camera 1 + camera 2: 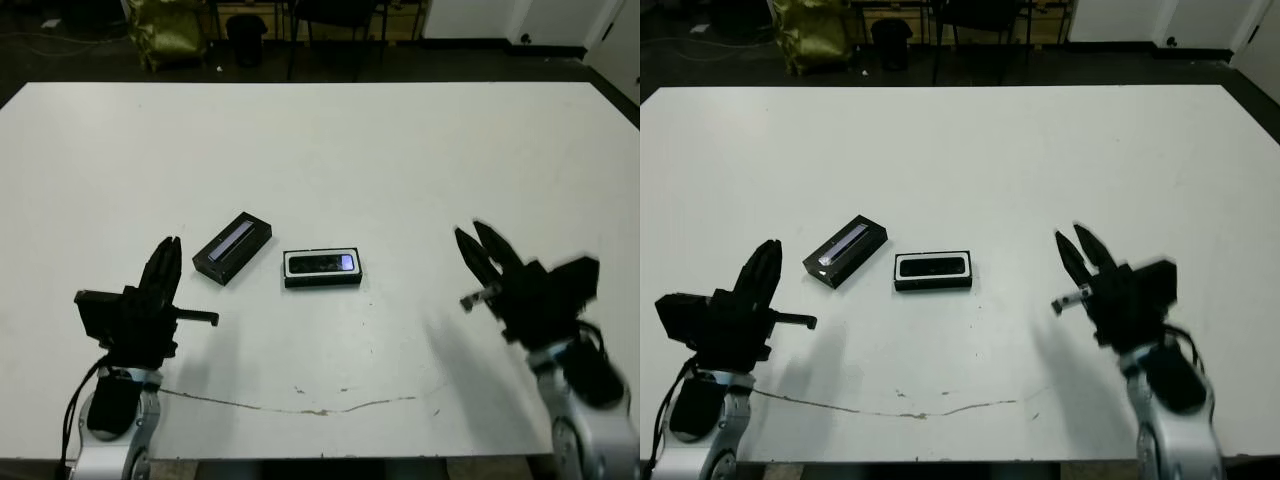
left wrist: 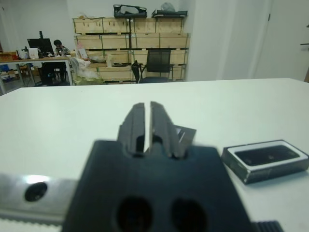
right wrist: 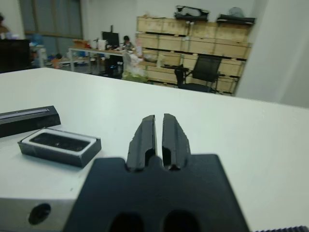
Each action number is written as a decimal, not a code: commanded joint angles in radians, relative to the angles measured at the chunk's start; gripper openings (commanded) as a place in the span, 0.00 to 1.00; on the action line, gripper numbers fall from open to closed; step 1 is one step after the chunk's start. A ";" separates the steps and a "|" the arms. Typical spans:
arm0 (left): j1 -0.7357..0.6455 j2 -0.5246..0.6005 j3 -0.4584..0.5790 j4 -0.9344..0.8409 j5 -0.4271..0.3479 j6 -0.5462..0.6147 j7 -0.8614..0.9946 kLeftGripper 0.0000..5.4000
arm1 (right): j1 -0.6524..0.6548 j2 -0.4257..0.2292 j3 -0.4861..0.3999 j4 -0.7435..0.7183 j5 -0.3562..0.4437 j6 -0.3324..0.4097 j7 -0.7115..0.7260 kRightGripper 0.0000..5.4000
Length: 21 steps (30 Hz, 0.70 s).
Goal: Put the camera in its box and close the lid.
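Left eye view: white table (image 1: 320,150). Box (image 1: 322,268), near centre, white lining showing, camera (image 1: 321,264) lying inside it. Lid (image 1: 232,247), striped face up, just beside the box at its 10 o'clock, angled, apart. Left pincer (image 1: 166,262), at 8 o'clock from the box, fingers nearly together, holding nothing. Right pincer (image 1: 482,250), at 3 o'clock, well apart, narrow gap, holding nothing.

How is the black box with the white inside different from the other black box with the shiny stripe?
The box lies open with a white lining and the camera inside; the lid shows a closed black top with a silvery stripe. The box lies square to the table edge; the lid lies slanted. Both are small, black and rectangular.
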 commanded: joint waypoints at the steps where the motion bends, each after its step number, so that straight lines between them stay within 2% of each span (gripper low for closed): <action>1: -0.008 0.030 0.008 0.002 -0.004 0.045 -0.017 0.00 | 0.075 0.025 0.022 -0.043 0.002 0.011 -0.050 0.00; 7: -0.039 0.089 0.000 -0.050 0.006 0.178 -0.047 0.00 | 0.106 0.045 0.048 -0.048 0.009 -0.028 -0.090 0.00; 10: -0.065 0.129 -0.008 -0.093 -0.007 0.302 -0.073 0.04 | 0.107 0.049 0.058 -0.045 0.022 -0.034 -0.098 0.00; 12: -0.086 0.178 -0.019 -0.113 -0.015 0.366 -0.123 0.12 | 0.104 0.047 0.064 -0.039 0.029 -0.041 -0.100 0.00; 16: -0.141 0.296 -0.052 -0.076 -0.021 0.371 -0.279 0.29 | 0.108 0.045 0.078 -0.058 0.024 -0.003 -0.123 0.00; 21: -0.178 0.310 -0.069 -0.028 -0.024 0.370 -0.317 0.52 | 0.103 0.035 0.082 -0.045 0.022 -0.018 -0.131 0.00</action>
